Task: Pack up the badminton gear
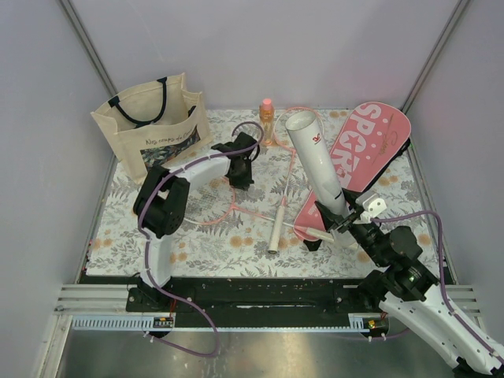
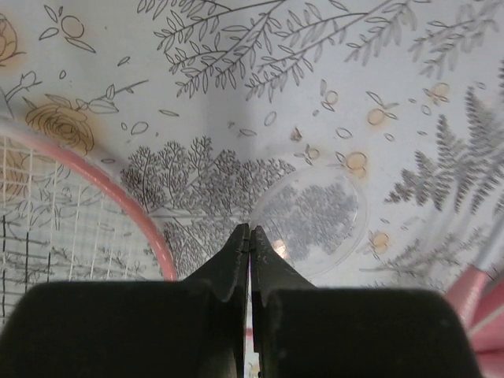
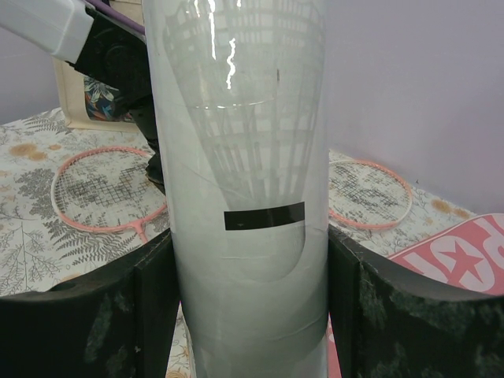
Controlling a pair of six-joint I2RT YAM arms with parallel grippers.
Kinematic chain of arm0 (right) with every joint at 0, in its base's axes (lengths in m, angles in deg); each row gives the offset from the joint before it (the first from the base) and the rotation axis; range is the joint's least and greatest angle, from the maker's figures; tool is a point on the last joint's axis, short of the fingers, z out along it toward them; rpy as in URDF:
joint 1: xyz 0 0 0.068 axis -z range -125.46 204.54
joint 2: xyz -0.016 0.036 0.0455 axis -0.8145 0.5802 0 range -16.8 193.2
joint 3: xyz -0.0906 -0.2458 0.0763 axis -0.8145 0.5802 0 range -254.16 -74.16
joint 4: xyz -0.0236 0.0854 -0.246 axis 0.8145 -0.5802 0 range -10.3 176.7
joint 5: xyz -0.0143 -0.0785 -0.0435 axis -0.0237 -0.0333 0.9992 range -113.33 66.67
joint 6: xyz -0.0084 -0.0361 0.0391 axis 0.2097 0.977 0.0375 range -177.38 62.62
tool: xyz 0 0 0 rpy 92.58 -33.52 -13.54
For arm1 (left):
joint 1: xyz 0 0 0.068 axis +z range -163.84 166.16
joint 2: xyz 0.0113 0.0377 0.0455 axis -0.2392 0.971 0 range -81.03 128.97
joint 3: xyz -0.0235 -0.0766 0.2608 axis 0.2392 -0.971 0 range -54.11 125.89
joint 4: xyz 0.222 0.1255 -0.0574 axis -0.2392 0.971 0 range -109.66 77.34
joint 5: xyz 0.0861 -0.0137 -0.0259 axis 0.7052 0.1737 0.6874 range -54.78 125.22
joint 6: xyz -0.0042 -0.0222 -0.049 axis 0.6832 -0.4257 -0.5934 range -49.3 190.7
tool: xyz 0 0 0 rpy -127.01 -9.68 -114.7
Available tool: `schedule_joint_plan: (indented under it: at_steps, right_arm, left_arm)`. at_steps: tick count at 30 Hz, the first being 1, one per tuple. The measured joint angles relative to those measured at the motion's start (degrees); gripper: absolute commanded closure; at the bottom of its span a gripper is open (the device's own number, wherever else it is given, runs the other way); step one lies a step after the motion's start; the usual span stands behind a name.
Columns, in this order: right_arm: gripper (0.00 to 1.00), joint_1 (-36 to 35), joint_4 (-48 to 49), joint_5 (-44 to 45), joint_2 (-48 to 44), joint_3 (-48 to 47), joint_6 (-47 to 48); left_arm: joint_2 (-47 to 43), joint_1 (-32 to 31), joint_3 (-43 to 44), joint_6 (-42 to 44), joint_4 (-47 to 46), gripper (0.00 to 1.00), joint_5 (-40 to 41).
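Observation:
My right gripper (image 1: 335, 223) grips the long white tube (image 1: 315, 161) and holds it tilted, open end up; in the right wrist view the tube (image 3: 244, 157) fills the gap between both fingers of that gripper (image 3: 250, 244). The pink "SPORT" cover (image 1: 370, 150) lies flat at the right. Two pink-framed rackets lie on the mat, one white handle (image 1: 276, 228) in the middle, and their heads (image 3: 106, 189) (image 3: 370, 193) show either side of the tube. My left gripper (image 1: 240, 167) is shut, its tips (image 2: 250, 228) low over the mat beside a pink racket rim (image 2: 102, 185).
A beige tote bag (image 1: 150, 126) stands at the back left. An orange bottle with a pink cap (image 1: 267, 118) stands at the back middle. A clear round lid (image 2: 315, 220) lies on the floral mat just beyond my left fingertips. Walls close in on three sides.

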Motion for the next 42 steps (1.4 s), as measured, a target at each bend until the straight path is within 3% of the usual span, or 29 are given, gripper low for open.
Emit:
schedule_joint_plan:
  at_steps: [12, 18, 28, 35, 42]
  right_arm:
    - [0.60, 0.0, 2.7, -2.9, 4.3, 1.8, 0.5]
    - [0.59, 0.0, 4.3, -8.2, 7.5, 3.1, 4.8]
    - [0.59, 0.0, 8.6, -22.5, 12.7, 4.1, 16.9]
    - [0.59, 0.0, 13.0, -21.2, 18.4, 4.7, 23.4]
    - [0.59, 0.0, 15.3, -18.3, 20.6, 4.8, 26.3]
  left_arm:
    - [-20.5, 6.1, -6.9, -2.9, -4.4, 1.00, -10.9]
    - [-30.4, 12.4, -11.5, -4.9, -7.8, 1.00, -21.2]
    - [-43.4, 23.7, -11.7, -9.6, -12.1, 1.00, -40.3]
    - [-49.7, 24.4, -12.1, -13.3, -15.1, 1.00, -51.1]
    - [-53.9, 24.4, -13.6, -14.9, -16.1, 1.00, -56.2]
